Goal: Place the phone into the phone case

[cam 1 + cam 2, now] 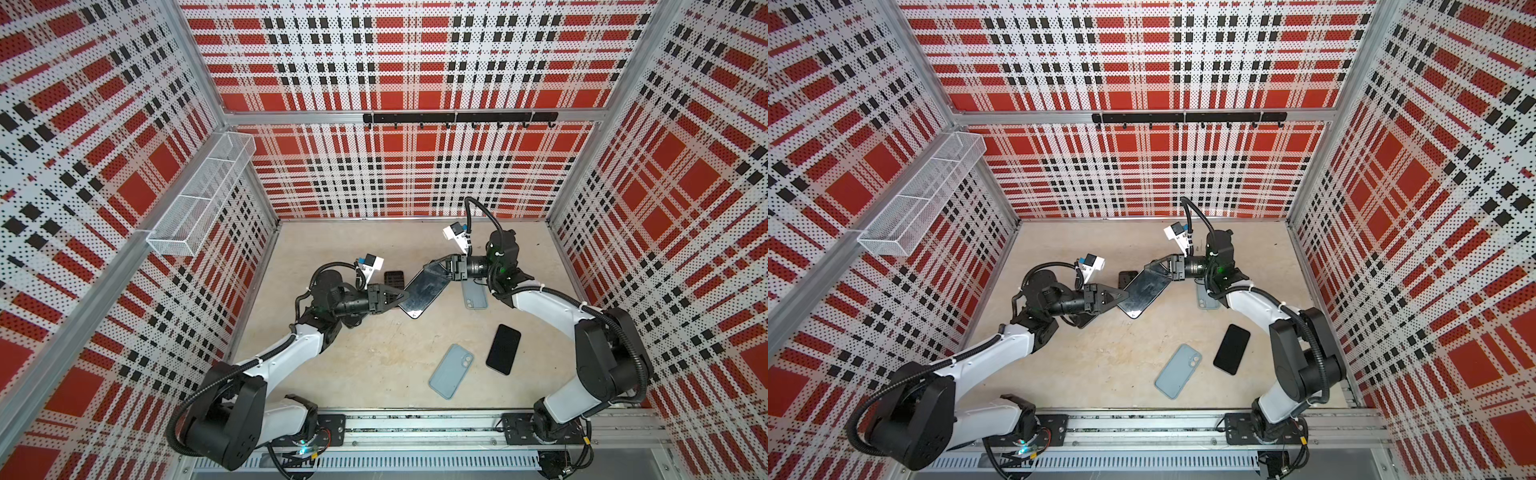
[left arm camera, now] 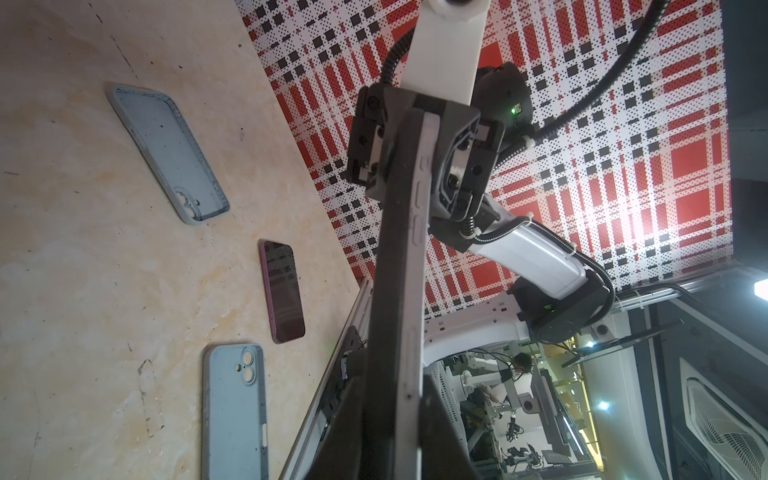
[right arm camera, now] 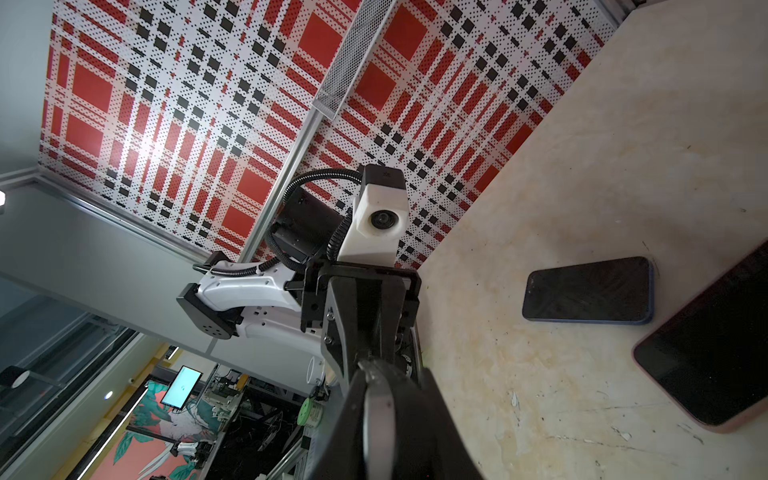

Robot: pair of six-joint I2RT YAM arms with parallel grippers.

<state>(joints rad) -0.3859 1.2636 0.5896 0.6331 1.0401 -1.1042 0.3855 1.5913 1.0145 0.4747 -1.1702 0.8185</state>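
**One phone held between two grippers**

We see the left gripper [image 1: 402,296] closed on the near end of a large dark phone [image 1: 426,291]. In the left wrist view its fingers [image 2: 444,428] press against both faces of the phone. The right gripper [image 1: 433,268] clamps the opposite end.

The phone hangs clear of the tabletop [image 1: 374,365], glossy face up in both top views. It is about midway between the left and right edges and nearer the back edge. Edge-on, we note a pale side with buttons against a darker layer; we cannot tell whether that layer is a case.

Just behind the held phone lies a small dark phone [image 1: 394,278]. A hollow-up blue case [image 1: 474,297] lies beneath the right wrist. Toward the front edge, a back-up blue case [image 1: 451,371] and a black phone [image 1: 503,349] lie near each other, not touching.
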